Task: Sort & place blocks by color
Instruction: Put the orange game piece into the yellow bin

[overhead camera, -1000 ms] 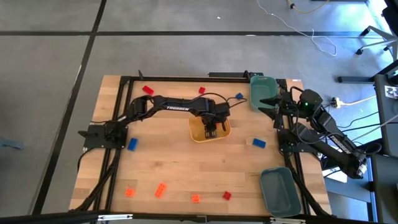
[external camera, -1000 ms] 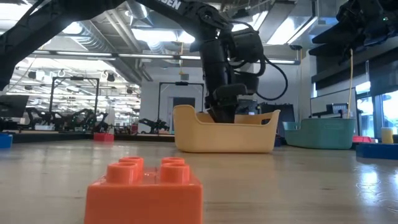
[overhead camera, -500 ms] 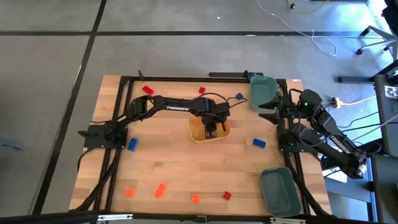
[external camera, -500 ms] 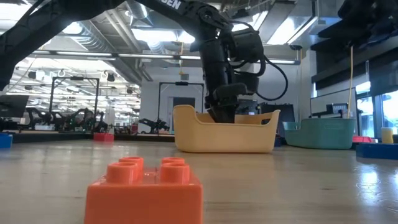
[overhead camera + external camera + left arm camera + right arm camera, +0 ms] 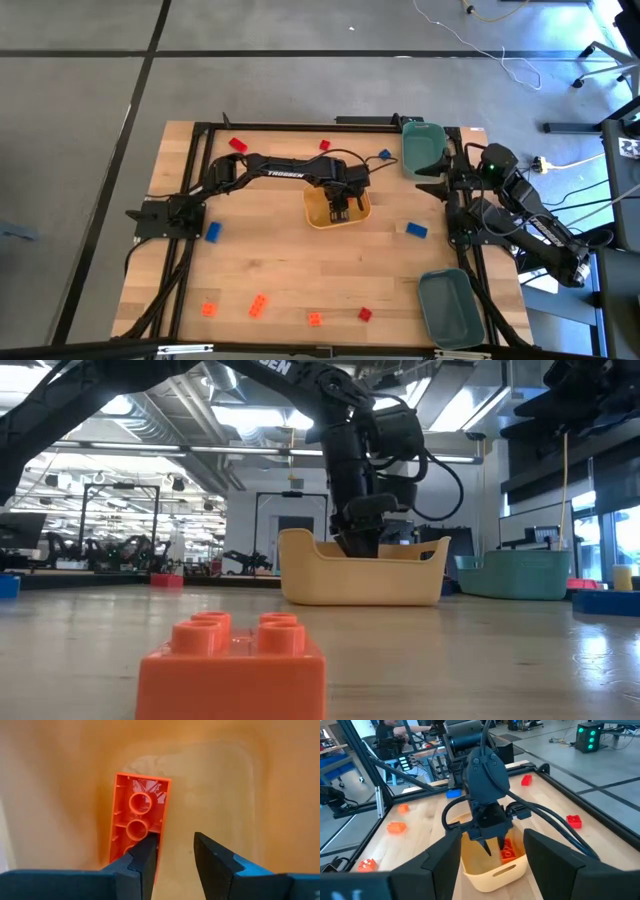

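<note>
My left gripper (image 5: 340,208) (image 5: 175,845) reaches down into the yellow-orange tray (image 5: 318,215) (image 5: 300,575) at mid-table, open by a narrow gap with a brick's long side wall between its fingers. An orange brick (image 5: 137,815) (image 5: 508,849) lies on the tray floor, hollow underside up, with one finger at its hollow and its side wall in the gap. My right gripper (image 5: 432,185) (image 5: 492,865) hovers partly open at the table's right edge, near the far teal bin (image 5: 422,145). Other bricks lie loose on the table: red (image 5: 238,144), blue (image 5: 416,230), orange (image 5: 259,305) (image 5: 235,660). My left gripper comes from above, pointing down. The inner side of one finger (image 5: 142,862) stands at the long edge of the orange brick (image 5: 156,855), near its end. I cannot tell whether it touches. The brick lies flat on the tray floor.
A second teal bin (image 5: 450,305) sits at the near right corner. More bricks are scattered: red (image 5: 325,145) (image 5: 365,314), blue (image 5: 385,155) (image 5: 212,232), orange (image 5: 208,308) (image 5: 315,319). A black frame (image 5: 300,127) rims the wooden table. Bare wood lies between the tray and the near bricks.
My right gripper has drifted slightly toward the table's near edge, staying open. My left gripper and the orange brick in the tray have kept still.
</note>
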Robot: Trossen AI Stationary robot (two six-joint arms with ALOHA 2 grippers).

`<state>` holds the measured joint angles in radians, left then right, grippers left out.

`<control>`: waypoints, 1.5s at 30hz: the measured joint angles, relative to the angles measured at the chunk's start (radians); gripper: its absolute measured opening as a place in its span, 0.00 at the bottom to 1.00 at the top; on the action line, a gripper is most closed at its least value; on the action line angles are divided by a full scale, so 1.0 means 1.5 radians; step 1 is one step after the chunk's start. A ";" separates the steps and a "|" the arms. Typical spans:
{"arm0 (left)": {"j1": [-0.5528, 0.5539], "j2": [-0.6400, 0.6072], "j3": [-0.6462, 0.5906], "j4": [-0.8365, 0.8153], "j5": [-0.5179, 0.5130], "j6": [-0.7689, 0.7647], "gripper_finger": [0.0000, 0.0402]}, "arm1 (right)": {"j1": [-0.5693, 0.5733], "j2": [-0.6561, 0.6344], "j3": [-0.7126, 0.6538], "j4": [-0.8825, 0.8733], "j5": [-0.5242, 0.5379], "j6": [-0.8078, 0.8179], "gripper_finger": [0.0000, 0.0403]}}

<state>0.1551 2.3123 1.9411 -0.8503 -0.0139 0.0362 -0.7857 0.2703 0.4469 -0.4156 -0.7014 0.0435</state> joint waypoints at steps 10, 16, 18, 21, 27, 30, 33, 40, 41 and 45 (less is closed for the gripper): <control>0.000 0.000 0.000 0.016 0.000 -0.002 0.30 | 0.000 0.000 0.000 0.001 0.001 0.000 0.54; 0.000 0.000 0.000 0.028 -0.034 -0.024 0.30 | 0.000 0.000 0.000 0.001 0.001 0.000 0.54; 0.001 0.000 0.000 0.029 -0.029 -0.036 0.30 | 0.000 0.000 0.000 0.001 0.001 0.000 0.54; 0.001 0.000 0.000 0.027 -0.009 -0.043 0.30 | 0.000 0.000 0.000 0.001 0.001 0.000 0.54; 0.001 0.000 0.000 0.029 0.006 -0.042 0.30 | 0.000 0.000 0.000 0.001 0.001 0.000 0.54; 0.001 0.000 0.000 0.034 0.021 -0.011 0.31 | 0.000 0.000 0.000 0.001 0.002 0.000 0.54; 0.001 0.000 0.000 0.037 0.021 -0.003 0.34 | 0.000 0.000 0.000 0.001 0.002 0.000 0.54; 0.001 0.000 0.000 0.037 0.021 -0.005 0.43 | 0.000 0.000 0.000 0.001 0.002 0.000 0.54; 0.001 0.000 0.000 0.037 0.021 -0.005 0.45 | 0.000 0.000 0.000 0.001 0.002 0.000 0.54; 0.001 0.000 0.000 0.037 0.022 -0.005 0.51 | 0.000 0.000 0.000 0.001 0.001 0.000 0.54</control>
<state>0.1566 2.3119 1.9411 -0.7944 0.0185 0.0292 -0.7859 0.2703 0.4469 -0.4145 -0.6993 0.0437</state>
